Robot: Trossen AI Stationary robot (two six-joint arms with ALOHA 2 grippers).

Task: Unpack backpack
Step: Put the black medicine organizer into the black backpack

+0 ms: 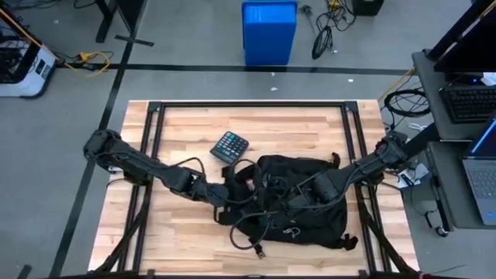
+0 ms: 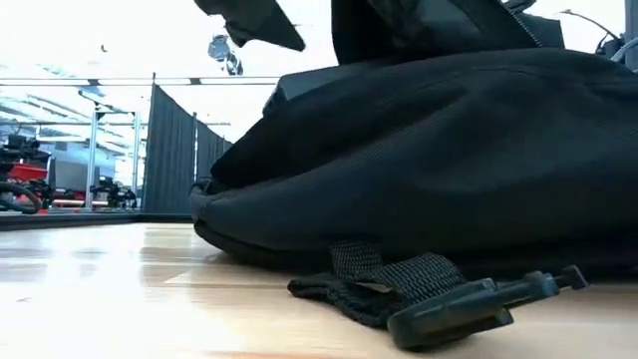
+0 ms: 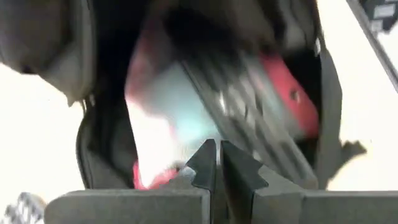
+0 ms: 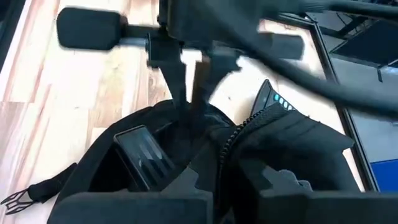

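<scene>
The black backpack [image 1: 310, 221] lies flat on the wooden table, right of centre, its opening turned toward the left; in the low view its bulk [image 2: 449, 160] fills the picture. Inside the opening I see a red item [image 3: 287, 99] and a dark flat device [image 4: 144, 155]. My left gripper [image 1: 235, 194] is shut, its fingertips [image 3: 208, 155] at the mouth of the opening. My right gripper [image 1: 301, 198] reaches over the backpack from the right and is shut on it. A black calculator [image 1: 230, 146] lies on the table beyond the backpack. My left gripper points slanting down into the backpack's opening from the table's left; whether its shut fingertips touch anything there, I cannot tell. My right gripper holds the backpack's zippered opening edge [image 4: 225, 149] between its two fingers, coming from the table's right over the backpack's top. The fingers hide the place of contact. The backpack's underside stays on the table.
A loose strap with a black buckle [image 2: 469, 304] trails on the wood toward the near edge [image 1: 256, 248]. Black frame rails [image 1: 155, 139] cross the tabletop. A blue bin [image 1: 269, 31] stands on the floor beyond the far edge. Bare wood lies at the near left.
</scene>
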